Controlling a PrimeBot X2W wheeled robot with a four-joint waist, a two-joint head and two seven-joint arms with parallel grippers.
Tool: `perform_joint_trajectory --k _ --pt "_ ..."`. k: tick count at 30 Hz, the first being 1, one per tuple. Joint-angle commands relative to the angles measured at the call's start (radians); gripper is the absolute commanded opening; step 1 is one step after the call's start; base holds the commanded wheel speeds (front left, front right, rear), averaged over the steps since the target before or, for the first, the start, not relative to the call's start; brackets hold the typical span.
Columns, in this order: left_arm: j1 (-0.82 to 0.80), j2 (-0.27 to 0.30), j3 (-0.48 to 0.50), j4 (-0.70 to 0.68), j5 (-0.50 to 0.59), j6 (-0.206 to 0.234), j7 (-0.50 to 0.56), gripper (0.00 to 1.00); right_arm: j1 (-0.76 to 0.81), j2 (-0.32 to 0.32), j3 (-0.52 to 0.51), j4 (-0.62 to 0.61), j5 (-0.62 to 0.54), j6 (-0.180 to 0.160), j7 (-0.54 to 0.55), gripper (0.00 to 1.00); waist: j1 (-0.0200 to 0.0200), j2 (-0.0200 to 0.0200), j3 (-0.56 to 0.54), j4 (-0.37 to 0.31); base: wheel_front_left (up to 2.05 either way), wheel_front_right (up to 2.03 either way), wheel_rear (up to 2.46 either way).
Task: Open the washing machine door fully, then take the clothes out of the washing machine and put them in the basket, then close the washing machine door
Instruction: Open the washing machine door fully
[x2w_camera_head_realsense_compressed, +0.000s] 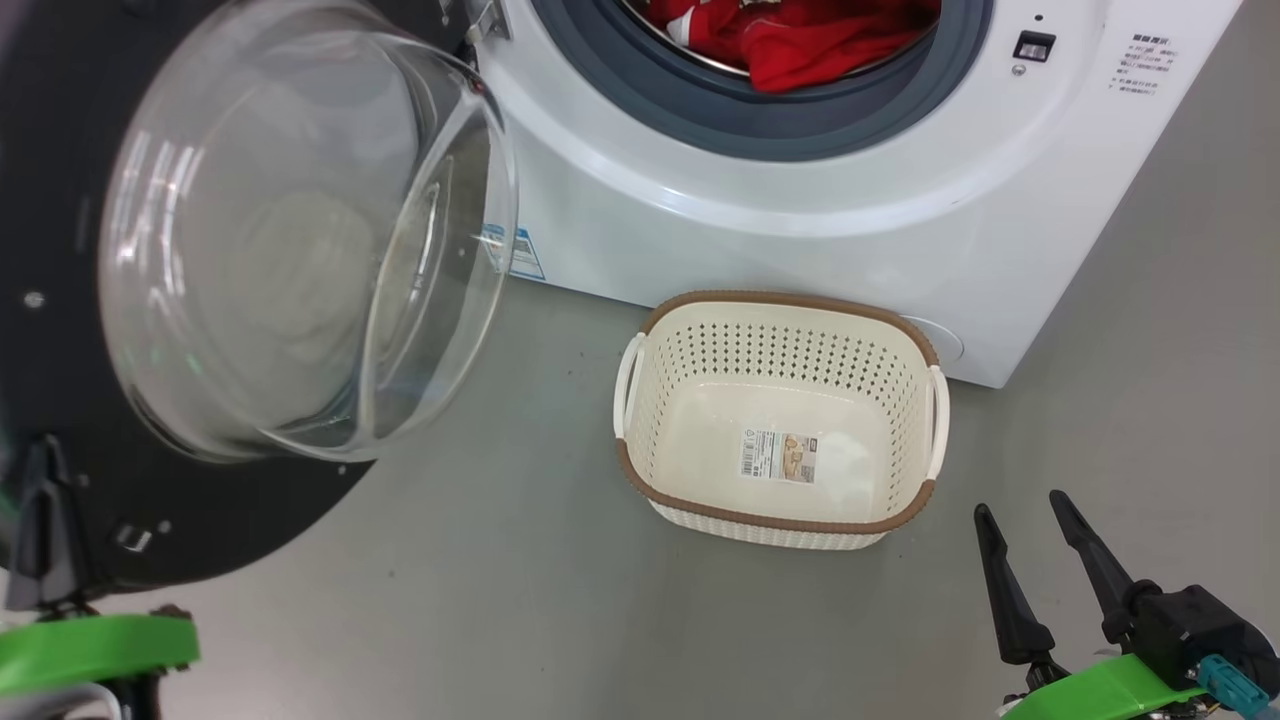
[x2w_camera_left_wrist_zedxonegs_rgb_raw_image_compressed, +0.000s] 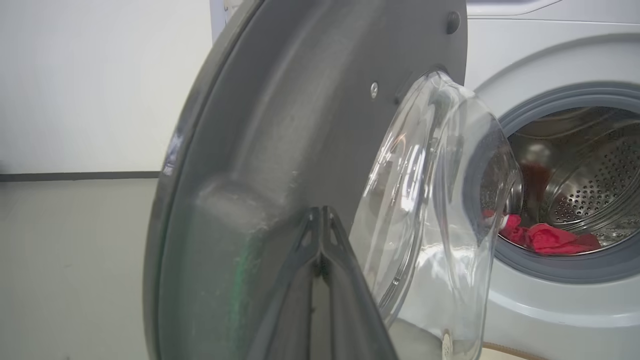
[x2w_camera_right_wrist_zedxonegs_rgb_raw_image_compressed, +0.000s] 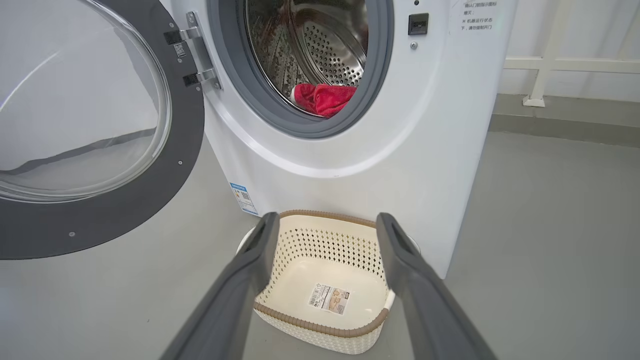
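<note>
The washing machine (x2w_camera_head_realsense_compressed: 800, 200) stands with its door (x2w_camera_head_realsense_compressed: 130, 500) swung wide to the left, the glass bowl (x2w_camera_head_realsense_compressed: 300, 230) bulging toward me. Red clothes (x2w_camera_head_realsense_compressed: 800, 40) lie in the steel drum, and in the wrist views the clothes (x2w_camera_right_wrist_zedxonegs_rgb_raw_image_compressed: 325, 97) (x2w_camera_left_wrist_zedxonegs_rgb_raw_image_compressed: 545, 240) rest at the drum's front lip. The cream basket (x2w_camera_head_realsense_compressed: 780, 300) sits on the floor before the machine with just a paper label inside. My left gripper (x2w_camera_left_wrist_zedxonegs_rgb_raw_image_compressed: 320, 210) is shut with nothing in it, its tips right at the door's dark grey inner face (x2w_camera_left_wrist_zedxonegs_rgb_raw_image_compressed: 280, 125). My right gripper (x2w_camera_head_realsense_compressed: 1020, 506) (x2w_camera_right_wrist_zedxonegs_rgb_raw_image_compressed: 327, 217) hangs open near the basket (x2w_camera_right_wrist_zedxonegs_rgb_raw_image_compressed: 320, 327).
Grey floor (x2w_camera_head_realsense_compressed: 500, 560) lies between the door and the basket. A white railing (x2w_camera_right_wrist_zedxonegs_rgb_raw_image_compressed: 545, 65) runs along the wall to the machine's right. A blue label (x2w_camera_head_realsense_compressed: 525, 255) marks the machine's lower left corner. The open door takes up the left side.
</note>
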Motion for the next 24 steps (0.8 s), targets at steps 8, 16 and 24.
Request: perform_joint_trajectory --k 8,16,24 --pt "-0.113 0.064 0.092 0.049 -0.017 0.002 -0.005 0.00 -0.051 -0.020 0.025 -0.028 0.000 0.007 -0.006 1.00 0.0000 0.0000 0.034 -0.010 0.00 0.00 0.00" --pt "-0.189 0.109 0.152 0.122 -0.019 0.002 -0.005 0.00 -0.070 -0.029 0.021 -0.033 -0.003 0.007 -0.006 1.00 0.0000 0.0000 0.070 -0.026 0.00 0.00 0.00" --pt "-0.261 0.144 0.232 0.209 -0.012 0.002 -0.005 0.00 -0.086 -0.037 0.020 -0.036 -0.004 0.007 -0.006 1.00 0.0000 0.0000 0.094 -0.038 0.00 0.00 0.00"
